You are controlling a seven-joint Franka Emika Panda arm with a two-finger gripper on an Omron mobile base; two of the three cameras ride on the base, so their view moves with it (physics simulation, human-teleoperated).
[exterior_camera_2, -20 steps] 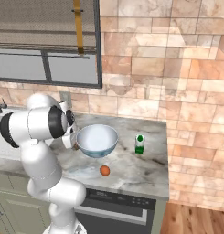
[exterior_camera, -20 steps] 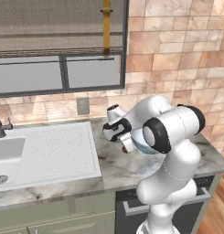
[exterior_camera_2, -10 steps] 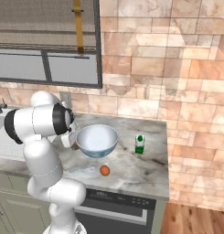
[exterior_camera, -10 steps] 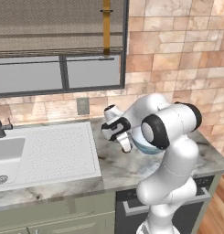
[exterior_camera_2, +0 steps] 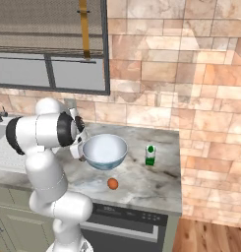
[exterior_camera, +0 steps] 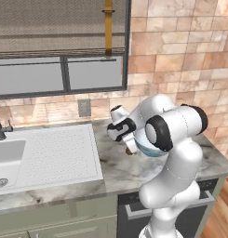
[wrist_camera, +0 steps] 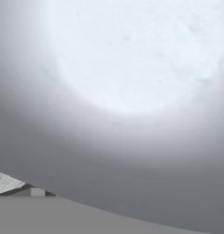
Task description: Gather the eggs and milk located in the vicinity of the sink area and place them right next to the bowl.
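Note:
The pale blue-white bowl (exterior_camera_2: 105,150) stands on the marble counter; its glossy wall (wrist_camera: 131,68) is close in front of the hand camera. My gripper (exterior_camera: 128,141) hangs low at the bowl's (exterior_camera: 150,149) left side, and its jaws look open. The dark brown egg (exterior_camera: 130,151) lies on the counter just under the fingers, against the bowl. The orange-brown egg (exterior_camera_2: 112,183) lies in front of the bowl. A small white and green milk container (exterior_camera_2: 150,155) stands to the bowl's right. My arm's big joint hides part of the bowl in the left base view.
The white sink unit (exterior_camera: 55,155) with its dotted drainboard and dark faucet (exterior_camera: 0,128) lies left of the arm. A brick wall and a window run behind the counter. The counter's front edge (exterior_camera_2: 136,209) is close to the orange egg.
The jaws have spread apart and the dark egg now rests on the counter beneath them. The arm has barely shifted; bowl, orange egg and milk have not moved.

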